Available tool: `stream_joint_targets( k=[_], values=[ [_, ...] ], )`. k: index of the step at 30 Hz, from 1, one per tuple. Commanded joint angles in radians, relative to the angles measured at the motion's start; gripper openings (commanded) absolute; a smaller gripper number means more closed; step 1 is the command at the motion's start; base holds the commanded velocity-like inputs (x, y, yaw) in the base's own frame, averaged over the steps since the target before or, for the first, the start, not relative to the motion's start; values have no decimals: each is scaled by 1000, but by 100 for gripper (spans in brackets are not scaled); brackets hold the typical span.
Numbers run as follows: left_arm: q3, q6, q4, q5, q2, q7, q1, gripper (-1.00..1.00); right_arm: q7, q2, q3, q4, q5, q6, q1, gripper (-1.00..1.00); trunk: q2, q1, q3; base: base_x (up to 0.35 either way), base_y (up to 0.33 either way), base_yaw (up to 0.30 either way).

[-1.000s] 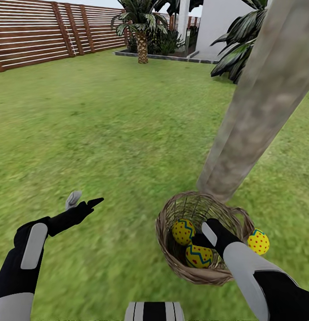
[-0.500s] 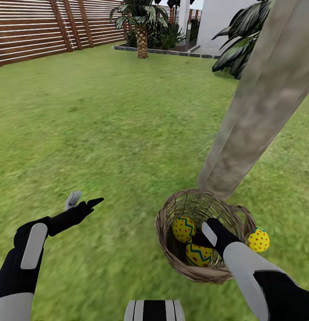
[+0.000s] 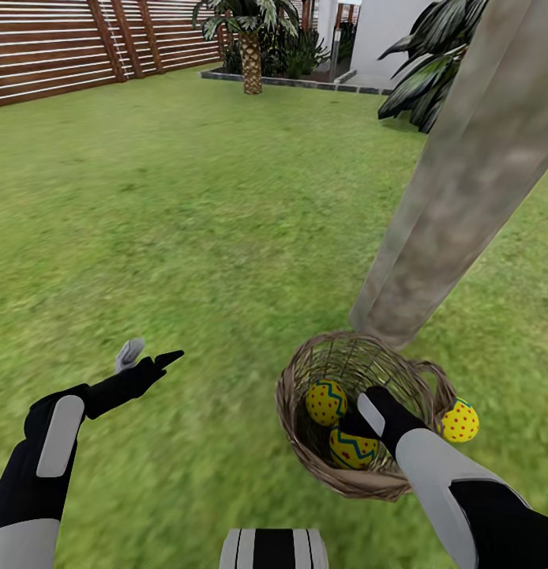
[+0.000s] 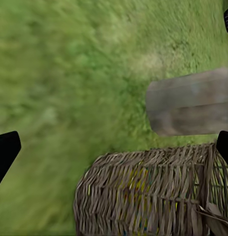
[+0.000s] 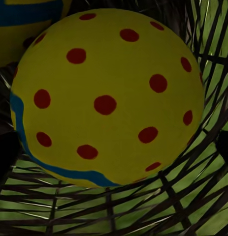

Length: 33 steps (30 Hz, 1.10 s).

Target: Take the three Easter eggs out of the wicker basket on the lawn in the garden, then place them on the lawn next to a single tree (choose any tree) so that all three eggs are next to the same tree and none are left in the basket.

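Observation:
The wicker basket (image 3: 305, 454) stands on the lawn (image 3: 187, 237) at the foot of the tree (image 3: 432, 237). Two Easter eggs lie inside it, one at the left (image 3: 326, 401) and one nearer me (image 3: 351, 449). A third egg (image 3: 459, 420) rests on the grass just right of the basket, near the trunk. My right gripper (image 3: 361, 420) reaches down into the basket; in the right wrist view it is open, with a dotted egg (image 5: 109, 96) close between its fingers. My left gripper (image 3: 150, 356) hovers open over grass to the left. The left wrist view shows the basket (image 4: 153, 191) and trunk (image 4: 190, 101).
A brown slat fence (image 3: 61, 47) runs along the far left. A short palm (image 3: 250, 55) and bushes stand by a white house at the back. Another palm's leaves (image 3: 432, 71) hang behind the trunk. Open grass stretches ahead and to the left.
The head view has tilted down slightly, so the background has slid up. Both arms, the basket and the eggs hold their places.

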Motion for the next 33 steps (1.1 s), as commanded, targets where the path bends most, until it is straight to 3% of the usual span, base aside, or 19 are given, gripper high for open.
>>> stream_joint_targets(
  k=[1, 21, 33],
  values=[
    [2, 5, 0, -6, 0, -8, -1, 100, -3, -1, 2, -2, -10, 3, 0, 100, 0, 0, -1, 0, 0, 0],
    [2, 5, 1, -6, -2, -8, -1, 100, 2, 0, 10, -4, -5, -6, 0, 100, -1, 1, -13, 0, 0, 0],
    [1, 5, 1, -6, -2, -8, -1, 100, 22, 0, 13, -4, -3, -6, 0, 100, -3, 5, -44, 0, 0, 0]
  ],
)
